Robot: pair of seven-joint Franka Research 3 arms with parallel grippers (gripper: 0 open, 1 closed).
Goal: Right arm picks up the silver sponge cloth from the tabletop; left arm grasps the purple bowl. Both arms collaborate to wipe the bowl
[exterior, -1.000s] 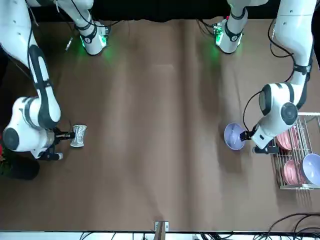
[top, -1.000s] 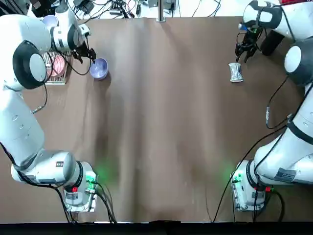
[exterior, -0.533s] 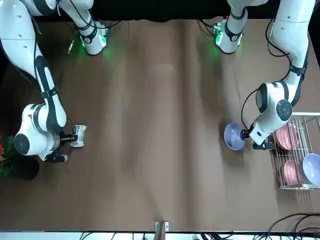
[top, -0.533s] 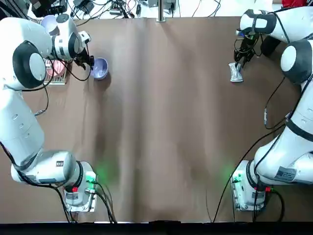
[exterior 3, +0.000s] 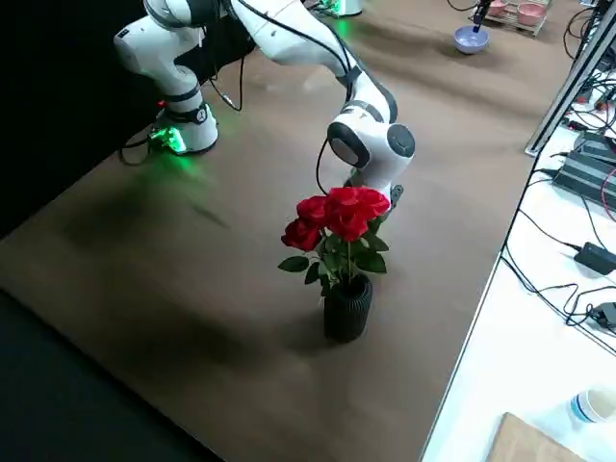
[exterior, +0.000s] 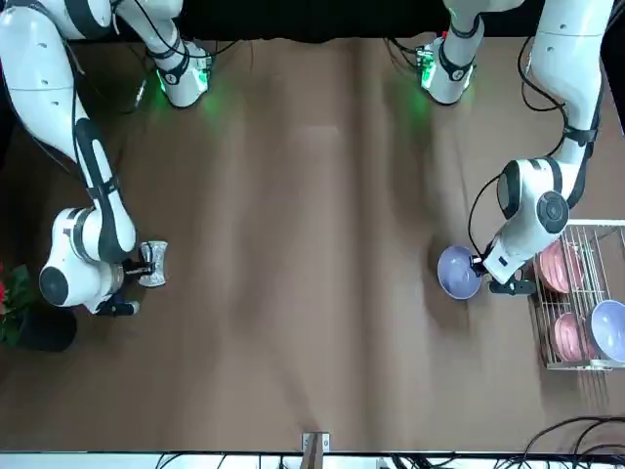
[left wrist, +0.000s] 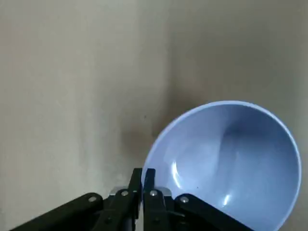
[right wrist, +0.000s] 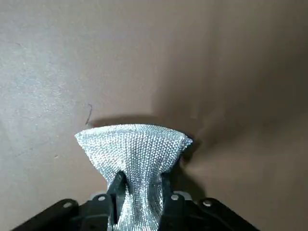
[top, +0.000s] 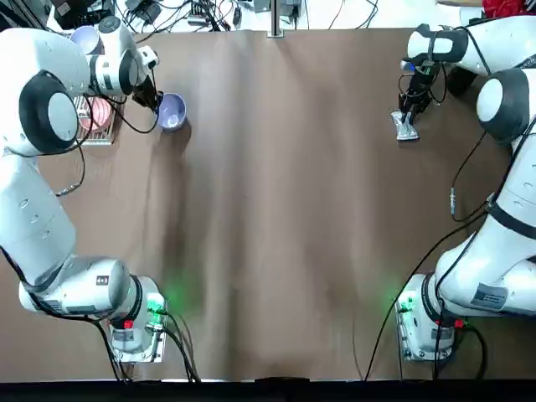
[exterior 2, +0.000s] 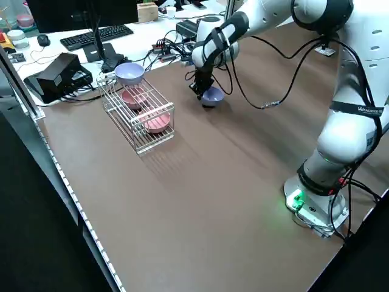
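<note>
The purple bowl [top: 172, 111] is at the far left of the tabletop [top: 276, 209], next to a wire rack. My left gripper [top: 156, 101] is shut on its rim. In the left wrist view the two fingers [left wrist: 136, 184] pinch the edge of the bowl [left wrist: 231, 159], which tilts. The silver sponge cloth [top: 406, 126] lies at the far right. My right gripper [top: 410, 110] is down on it, closing on its narrow waist. The right wrist view shows the cloth [right wrist: 132, 142] fanning out beyond the fingers [right wrist: 117, 185]. In the front view the bowl [exterior: 457, 272] and cloth [exterior: 154, 264] sit at opposite sides.
A wire rack [top: 96, 141] beside the bowl holds pink bowls and another lavender bowl [exterior: 607, 327]. A black vase of red roses [exterior 3: 345, 241] stands by the table's right edge close to the right gripper. Cables lie beyond the far edge.
The right gripper came down from beyond the cloth and is closing on its waist. The left gripper closed in on the bowl's rim, and the bowl shifted slightly toward the far edge.
</note>
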